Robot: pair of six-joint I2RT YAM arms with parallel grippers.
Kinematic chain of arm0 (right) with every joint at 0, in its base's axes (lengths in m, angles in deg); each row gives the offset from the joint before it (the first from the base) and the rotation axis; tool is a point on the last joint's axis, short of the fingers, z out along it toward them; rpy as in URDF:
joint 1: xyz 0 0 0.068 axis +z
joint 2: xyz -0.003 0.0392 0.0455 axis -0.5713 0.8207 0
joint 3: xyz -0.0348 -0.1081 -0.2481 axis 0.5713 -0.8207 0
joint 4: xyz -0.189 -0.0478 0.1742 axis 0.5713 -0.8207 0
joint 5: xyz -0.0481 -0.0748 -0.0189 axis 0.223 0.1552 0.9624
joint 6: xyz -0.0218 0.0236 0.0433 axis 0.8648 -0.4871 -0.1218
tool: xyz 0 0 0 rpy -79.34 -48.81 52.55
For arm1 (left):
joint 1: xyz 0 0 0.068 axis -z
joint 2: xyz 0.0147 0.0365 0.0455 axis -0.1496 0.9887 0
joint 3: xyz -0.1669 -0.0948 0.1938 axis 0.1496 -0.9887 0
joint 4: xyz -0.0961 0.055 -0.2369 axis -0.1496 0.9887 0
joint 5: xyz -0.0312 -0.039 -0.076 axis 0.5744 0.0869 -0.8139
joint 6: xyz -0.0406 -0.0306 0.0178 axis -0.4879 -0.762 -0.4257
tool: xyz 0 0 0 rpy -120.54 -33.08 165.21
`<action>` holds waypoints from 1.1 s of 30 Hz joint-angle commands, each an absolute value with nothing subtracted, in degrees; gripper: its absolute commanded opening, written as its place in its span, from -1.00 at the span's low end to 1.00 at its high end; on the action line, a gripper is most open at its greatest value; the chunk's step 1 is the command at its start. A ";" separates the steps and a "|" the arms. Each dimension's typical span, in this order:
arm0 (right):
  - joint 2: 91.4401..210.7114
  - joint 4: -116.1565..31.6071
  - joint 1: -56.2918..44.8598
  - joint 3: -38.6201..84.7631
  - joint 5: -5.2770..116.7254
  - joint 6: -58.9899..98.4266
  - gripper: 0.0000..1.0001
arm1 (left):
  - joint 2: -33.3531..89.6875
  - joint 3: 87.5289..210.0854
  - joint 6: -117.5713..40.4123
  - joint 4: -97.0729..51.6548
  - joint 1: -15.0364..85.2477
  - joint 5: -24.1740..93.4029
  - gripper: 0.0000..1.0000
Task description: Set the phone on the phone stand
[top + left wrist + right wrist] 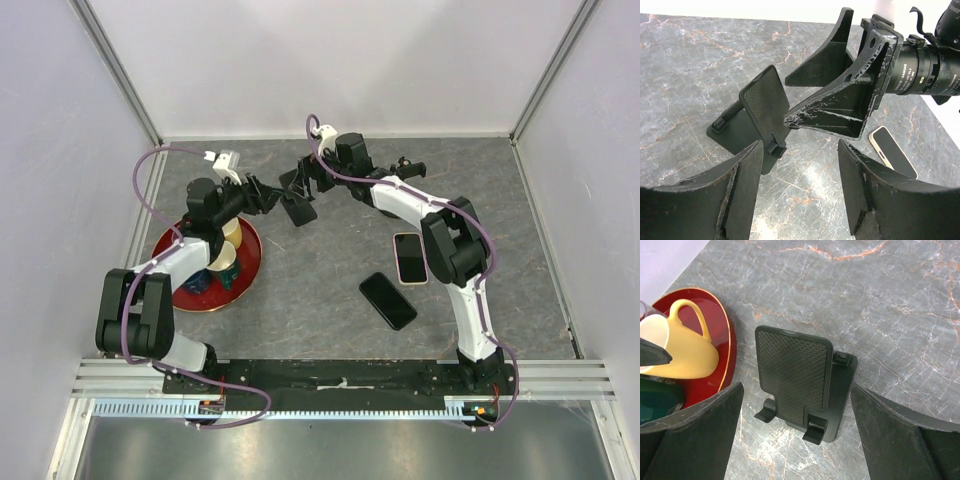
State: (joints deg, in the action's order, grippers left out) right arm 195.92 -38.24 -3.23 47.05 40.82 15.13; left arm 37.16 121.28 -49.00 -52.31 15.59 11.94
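Matt black textured plastic phone stand [792, 380] on smooth marble-look table [880, 300]

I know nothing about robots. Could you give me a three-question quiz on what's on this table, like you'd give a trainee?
1. True or false: a phone already rests on the phone stand.
2. How many phones lie on the table? A) one B) two C) three
3. Fill in: the yellow mug stands on a ___ plate.

Key
1. False. The stand is bare, and the left gripper and right gripper are both open and hold nothing.
2. B. There is a black phone and a light-cased phone, both flat on the table.
3. Red.
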 commanded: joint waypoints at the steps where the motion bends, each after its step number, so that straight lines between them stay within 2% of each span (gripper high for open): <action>1: 196.73 -38.52 -3.47 50.09 36.13 18.44 0.87 | 35.64 118.22 -51.87 -63.49 15.46 13.87 0.34; 6: 198.31 -37.47 -3.55 51.06 31.03 18.62 0.76 | 35.73 116.55 -52.49 -66.74 15.46 13.96 0.32; 8: 199.02 -36.23 -3.55 51.24 29.27 18.62 0.63 | 35.55 116.10 -52.84 -68.33 15.46 13.96 0.31; 12: 200.25 -34.83 -3.55 52.81 28.04 18.45 0.61 | 34.85 114.79 -53.54 -70.52 15.55 13.87 0.31; 18: 203.23 -33.51 -3.64 55.45 24.79 16.87 0.37 | 33.18 113.73 -53.37 -71.32 15.64 14.66 0.29; 20: 203.59 -32.89 -3.64 55.45 24.52 16.25 0.17 | 32.57 113.64 -53.19 -71.67 15.64 14.84 0.29; 21: 203.59 -32.80 -3.64 55.45 24.43 16.08 -0.01 | 32.57 113.38 -53.10 -71.76 15.64 14.84 0.29; 23: 203.41 -32.01 -3.64 54.58 24.08 15.03 -0.26 | 32.13 113.29 -53.19 -71.93 15.64 14.84 0.29; 24: 202.72 -31.49 -3.55 53.97 24.08 14.50 -0.52 | 32.04 113.03 -53.37 -72.46 15.64 14.93 0.29; 26: 201.40 -30.43 -3.38 51.26 25.04 13.44 -0.70 | 31.78 113.11 -53.37 -72.64 15.64 14.66 0.29; 28: 197.63 -28.60 -2.94 48.09 26.70 12.74 -0.98 | 31.51 113.29 -53.72 -72.64 15.64 14.05 0.29; 33: 184.21 -22.01 -0.04 33.68 36.28 9.06 -1.00 | 28.71 112.67 -54.07 -72.73 15.55 14.22 0.29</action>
